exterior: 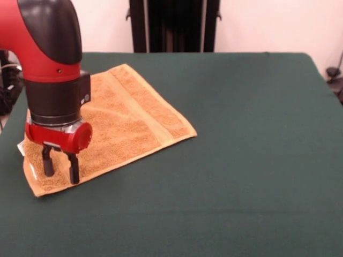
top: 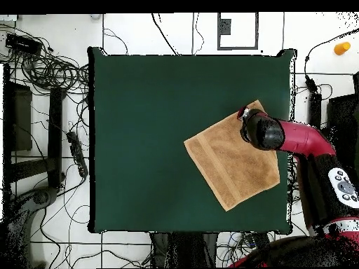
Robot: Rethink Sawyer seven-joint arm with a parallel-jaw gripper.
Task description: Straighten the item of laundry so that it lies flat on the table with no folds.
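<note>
The golden-orange terry hand towel (exterior: 118,126), roughly square with a woven band near one edge, lay spread almost flat and turned diamond-wise on the dark green cloth-topped table (exterior: 241,160), off toward one side edge of it. You had the black two-fingered gripper (exterior: 60,166) on the red and black arm directly over one corner region of the towel, so nearly all the cloth stretched away from the tool toward the table's middle. The fingers stood almost fully open, tips at or just above the terry, holding nothing that you could see. By my judgement, any smoothing stroke had to run from that corner outward along the towel's diagonal.
</note>
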